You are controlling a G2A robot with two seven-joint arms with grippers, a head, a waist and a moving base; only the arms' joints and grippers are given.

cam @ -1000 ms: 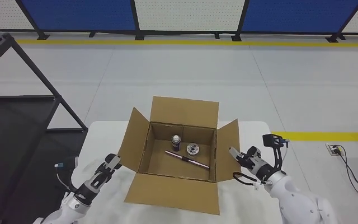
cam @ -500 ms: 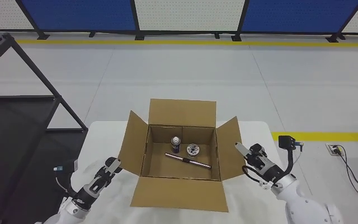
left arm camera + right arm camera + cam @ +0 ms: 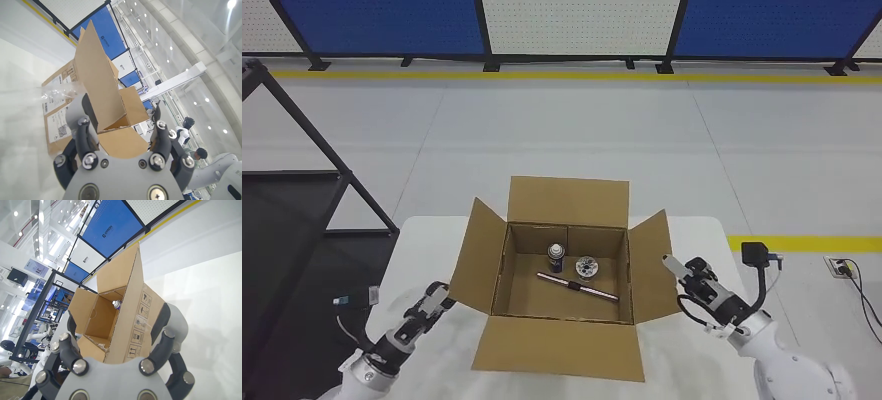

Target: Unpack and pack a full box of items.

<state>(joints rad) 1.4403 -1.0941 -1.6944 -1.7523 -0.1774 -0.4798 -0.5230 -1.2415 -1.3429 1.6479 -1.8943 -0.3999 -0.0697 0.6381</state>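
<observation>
An open cardboard box [image 3: 560, 300] stands on the white table [image 3: 418, 248] with its four flaps spread outward. Inside lie a small spray can [image 3: 556, 256], a round white and black part [image 3: 586, 266] and a thin dark rod [image 3: 577, 287]. My left gripper [image 3: 436, 295] is open just outside the box's left flap, whose edge [image 3: 105, 89] shows between its fingers in the left wrist view. My right gripper [image 3: 679, 269] is open beside the right flap. The right wrist view looks past that flap [image 3: 139, 306] to the spray can [image 3: 116, 303] in the box.
A black metal rack [image 3: 292, 230] stands left of the table. Blue and white partition panels [image 3: 572, 25] close the back of the floor. A floor socket with a cable [image 3: 840, 268] lies at the right. Bare table shows on either side of the box.
Both grippers have drawn back a little from the box's side flaps. The box has turned slightly.
</observation>
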